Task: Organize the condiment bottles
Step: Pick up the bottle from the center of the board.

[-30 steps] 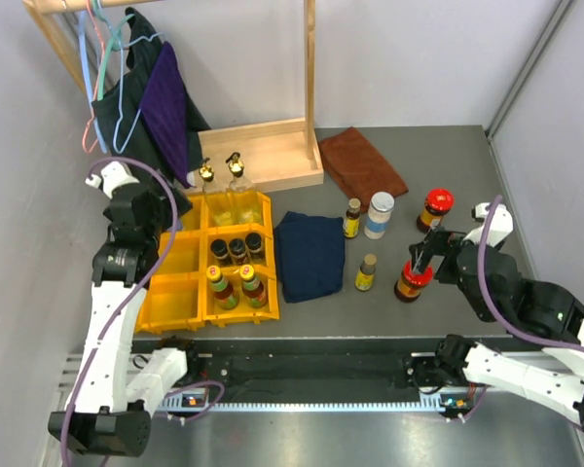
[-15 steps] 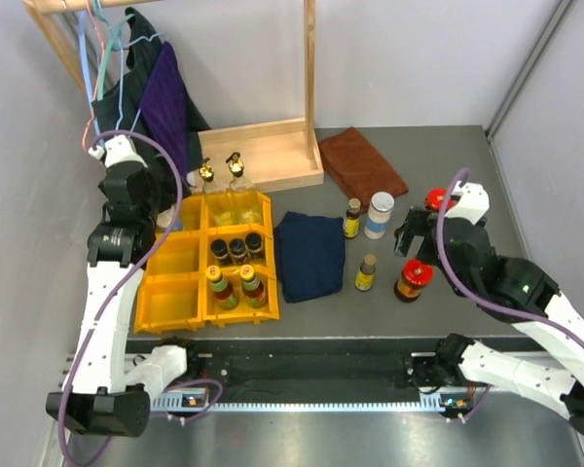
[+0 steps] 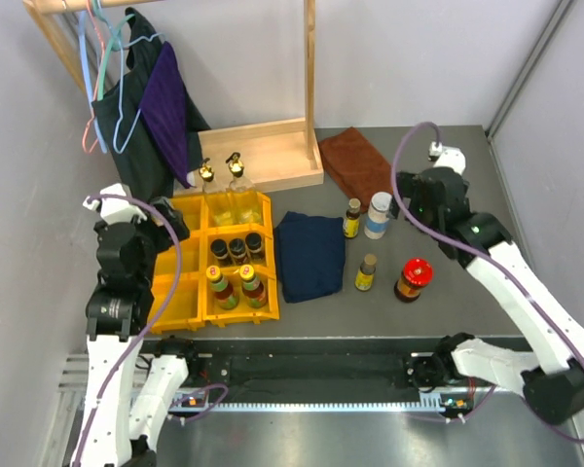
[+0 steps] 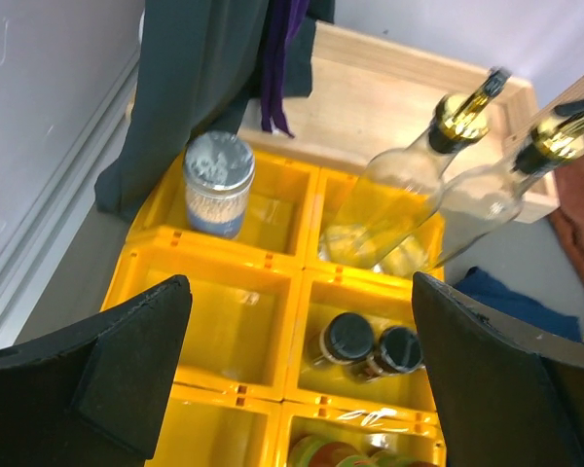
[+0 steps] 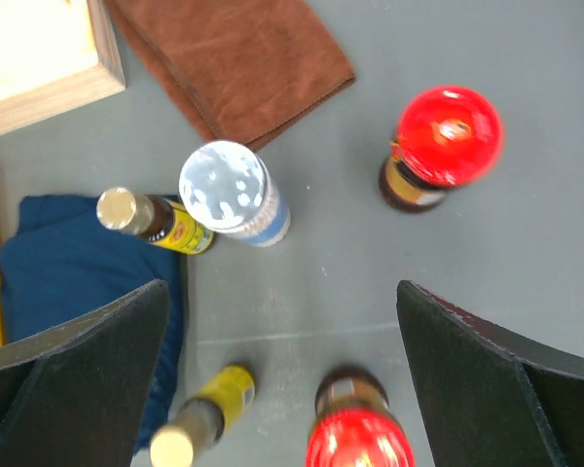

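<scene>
**Jaws wide open, nothing held**

The white-top jar (image 5: 224, 185) sits just ahead of the right gripper (image 5: 282, 292), whose jaws are wide apart. A red-top jar (image 5: 448, 136) is ahead, past its right jaw. The left gripper (image 4: 300, 282), its jaws also apart, hangs over the yellow bins (image 4: 224, 258). Two gold-top bottles (image 4: 399, 185) are ahead.

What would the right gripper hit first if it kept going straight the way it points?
Most likely bare table. The open right gripper points down into the gap between the white jar, the far red jar and the near red jar. Depth is unclear, so this is a guess.
</scene>
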Controlling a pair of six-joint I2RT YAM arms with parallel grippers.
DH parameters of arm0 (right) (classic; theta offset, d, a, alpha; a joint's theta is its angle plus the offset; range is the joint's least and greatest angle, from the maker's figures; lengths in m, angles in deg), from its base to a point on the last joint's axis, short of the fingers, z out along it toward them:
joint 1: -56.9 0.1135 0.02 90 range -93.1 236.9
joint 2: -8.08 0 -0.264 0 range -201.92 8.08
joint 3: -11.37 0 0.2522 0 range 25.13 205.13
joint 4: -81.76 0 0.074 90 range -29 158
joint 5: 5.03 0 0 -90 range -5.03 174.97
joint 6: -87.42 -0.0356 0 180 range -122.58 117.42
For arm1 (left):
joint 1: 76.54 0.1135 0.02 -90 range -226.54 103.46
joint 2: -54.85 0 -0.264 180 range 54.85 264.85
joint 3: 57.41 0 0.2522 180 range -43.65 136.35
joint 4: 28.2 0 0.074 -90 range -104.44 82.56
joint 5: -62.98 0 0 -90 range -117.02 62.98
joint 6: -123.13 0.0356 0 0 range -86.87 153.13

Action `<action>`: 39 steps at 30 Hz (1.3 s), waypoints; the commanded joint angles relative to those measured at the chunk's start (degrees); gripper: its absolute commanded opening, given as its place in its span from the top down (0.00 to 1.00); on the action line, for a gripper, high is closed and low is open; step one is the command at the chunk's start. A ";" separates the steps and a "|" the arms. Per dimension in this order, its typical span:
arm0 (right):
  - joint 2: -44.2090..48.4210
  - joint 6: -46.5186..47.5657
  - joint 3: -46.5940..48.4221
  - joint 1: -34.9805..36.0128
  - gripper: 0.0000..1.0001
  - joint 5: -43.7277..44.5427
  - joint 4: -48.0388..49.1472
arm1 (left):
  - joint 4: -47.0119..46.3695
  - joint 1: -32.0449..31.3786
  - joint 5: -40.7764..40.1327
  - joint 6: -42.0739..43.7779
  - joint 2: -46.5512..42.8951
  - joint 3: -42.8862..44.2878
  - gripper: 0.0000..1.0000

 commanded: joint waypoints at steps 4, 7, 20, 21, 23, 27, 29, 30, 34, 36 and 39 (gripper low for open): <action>-12.21 6.14 8.35 -1.98 0.01 -7.57 9.30 | -4.33 0.29 -4.60 0.26 -5.20 -5.46 0.01; -16.69 6.67 10.28 -2.07 0.01 -9.06 10.71 | -4.15 0.29 -5.39 0.18 -7.13 -6.78 0.01; -25.49 4.13 8.53 -2.15 0.04 -7.04 11.85 | -1.07 0.29 -5.48 -4.04 -11.44 -9.76 0.01; -25.93 3.69 7.92 -2.33 0.04 -7.13 12.02 | -0.99 0.29 -5.56 -4.39 -11.88 -9.86 0.01; -27.33 3.16 7.91 -2.94 0.07 -7.92 11.32 | 0.07 0.29 -6.36 -5.09 -13.11 -9.86 0.01; -28.65 2.28 7.56 -3.30 0.10 -8.62 10.88 | 0.60 0.20 -8.81 -5.01 -14.79 -9.59 0.01; -29.53 1.84 7.56 -3.21 0.12 -8.28 10.00 | 0.34 0.20 -8.91 -4.83 -14.70 -9.68 0.01; -29.71 1.49 7.04 -3.38 0.12 -8.19 10.18 | 0.25 0.20 -8.73 -4.75 -14.78 -9.77 0.01; -29.71 0.61 5.89 -3.38 0.16 -8.36 10.70 | -0.19 0.20 -8.38 -4.74 -15.22 -11.08 0.01; -29.80 0.34 5.54 -3.30 0.25 -8.63 10.88 | -0.28 0.20 -8.47 -4.74 -15.58 -11.44 0.01; -29.01 -0.01 5.28 -3.30 0.41 -7.92 10.79 | -0.37 0.11 -8.47 -5.18 -15.75 -12.23 0.01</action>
